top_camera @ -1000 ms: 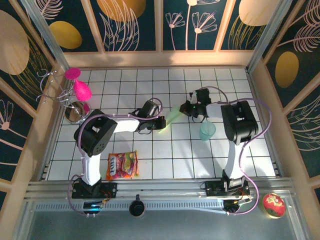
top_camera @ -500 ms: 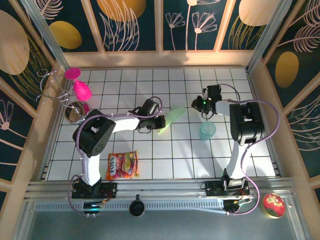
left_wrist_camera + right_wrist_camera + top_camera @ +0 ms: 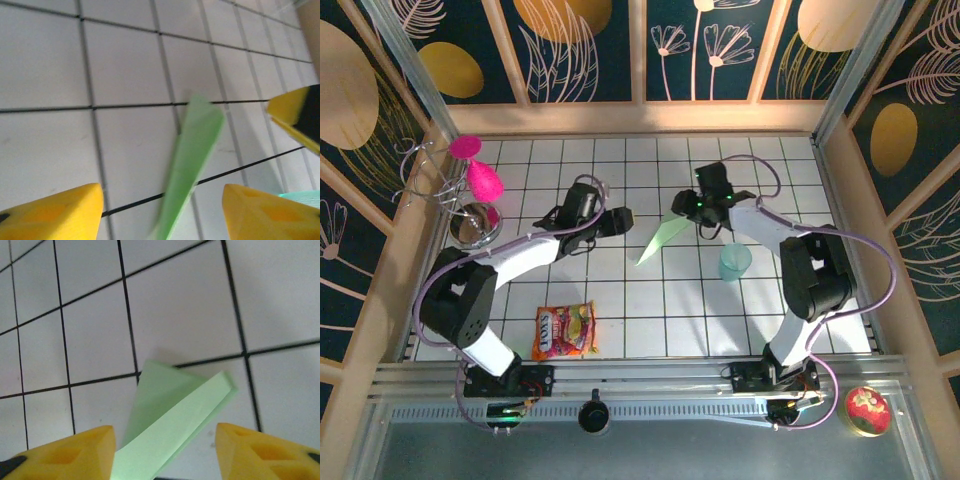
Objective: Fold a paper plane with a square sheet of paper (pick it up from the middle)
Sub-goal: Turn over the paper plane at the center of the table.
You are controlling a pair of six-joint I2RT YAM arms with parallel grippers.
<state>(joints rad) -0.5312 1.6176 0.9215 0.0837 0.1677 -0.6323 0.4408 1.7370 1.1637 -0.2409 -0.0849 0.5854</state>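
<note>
The pale green square sheet of paper is folded into a slim pointed paper plane [image 3: 662, 238]. It lies on the white tiled table between the two grippers, point toward the near left. My left gripper [image 3: 612, 221] stands open to its left, apart from it. In the left wrist view the plane [image 3: 194, 155] is blurred between the yellow fingertips [image 3: 57, 214] of that gripper [image 3: 162, 212]. My right gripper [image 3: 686, 206] hovers open over the plane's wide far end. In the right wrist view the layered wide end [image 3: 175, 412] sits ahead of the open right gripper [image 3: 165, 452], untouched.
A translucent teal cup [image 3: 735, 262] stands right of the plane. A snack bag [image 3: 564, 330] lies near the front left. A pink goblet [image 3: 480, 176], a metal bowl [image 3: 470, 226] and a wire rack [image 3: 420, 170] crowd the left edge. A red tin [image 3: 867, 410] sits outside the front right.
Both grippers opened and released the plane, which now rests on the table. The left gripper drew back to the left. The right gripper swung out right, then returned over the wide end.
</note>
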